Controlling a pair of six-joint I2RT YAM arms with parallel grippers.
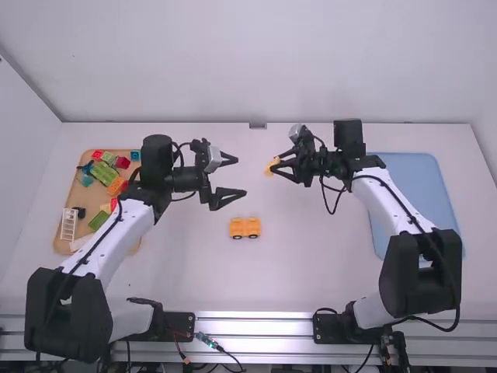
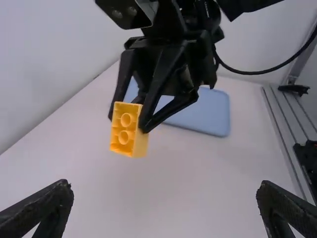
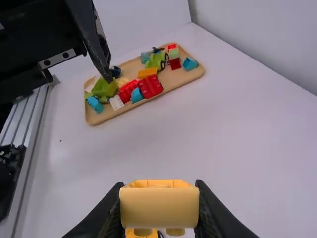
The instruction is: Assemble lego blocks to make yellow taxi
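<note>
In the high view my left gripper (image 1: 233, 177) stands open above the table, left of the middle, with nothing between its fingers. My right gripper (image 1: 277, 167) faces it, shut on a yellow block (image 1: 272, 166). On the table below them sits a yellow-orange car piece (image 1: 245, 228) with dark wheels. The left wrist view shows my left gripper (image 2: 166, 203) wide apart, and beyond it the held block (image 2: 128, 130) with its hollow side visible. From the right wrist view, my right gripper (image 3: 159, 206) pinches the block (image 3: 159, 207) by its sides; part of the car piece (image 3: 142, 233) shows beneath.
A wooden tray (image 1: 68, 225) with red, green, blue and orange blocks and a white piece lies at the left, partly behind the left arm. A blue tray (image 1: 419, 186) lies at the right, partly under the right arm. Metal rails (image 1: 256, 326) run along the near edge.
</note>
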